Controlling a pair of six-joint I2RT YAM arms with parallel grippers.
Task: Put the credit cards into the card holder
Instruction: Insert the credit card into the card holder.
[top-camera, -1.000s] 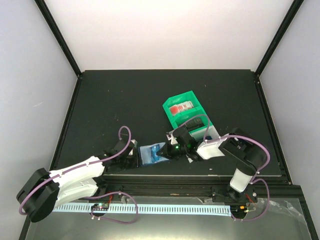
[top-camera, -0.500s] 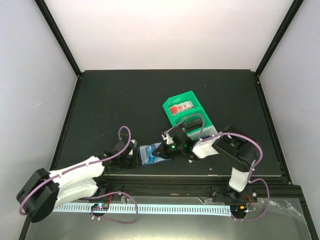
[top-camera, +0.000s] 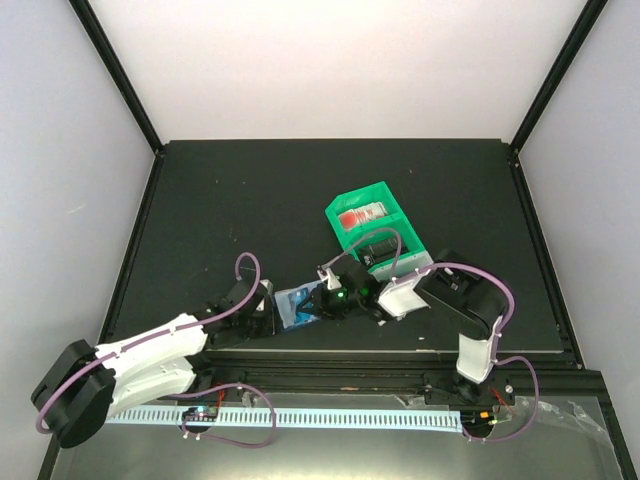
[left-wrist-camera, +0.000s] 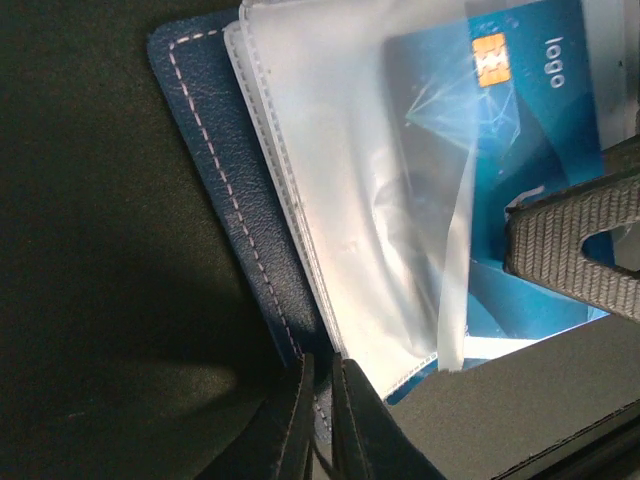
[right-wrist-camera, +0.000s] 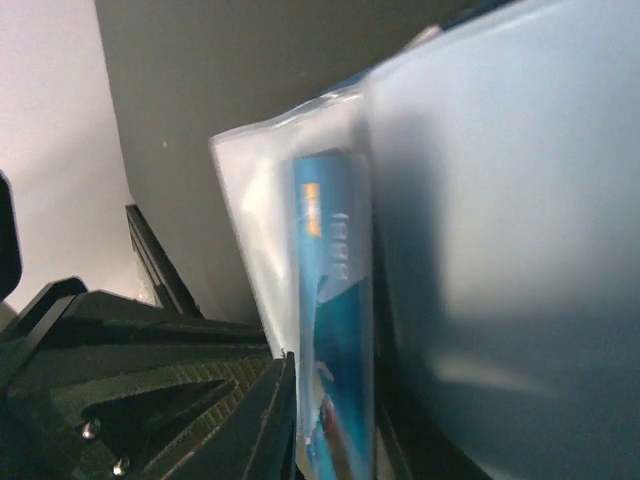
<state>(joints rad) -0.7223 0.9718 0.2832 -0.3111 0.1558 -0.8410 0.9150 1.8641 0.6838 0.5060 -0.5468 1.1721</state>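
The card holder (left-wrist-camera: 215, 200) lies open on the tabletop (top-camera: 250, 200), with the left tool (left-wrist-camera: 322, 400) pinched together on its navy edge. A blue credit card (left-wrist-camera: 520, 110) sits partway inside the holder's clear sleeve (left-wrist-camera: 340, 150), its long axis lying along the pocket's opening. The right tool (right-wrist-camera: 332, 400) flanks the card on the holder's opposite side, and I cannot tell whether it is gripping the card.

This looks like a robot lab, with a small test booth. Two white robot arms, the left arm (top-camera: 150, 347) and the right arm (top-camera: 478, 350), are bolted at the near edge of a black table (top-camera: 250, 200). Plain white walls (top-camera: 340, 70) stand around it, held by black posts (top-camera: 115, 75). Purple cables (top-camera: 248, 255) loop off the arms. A white strip with slots (top-camera: 330, 417) runs along the front. A green bin (top-camera: 355, 196) sits on the table.
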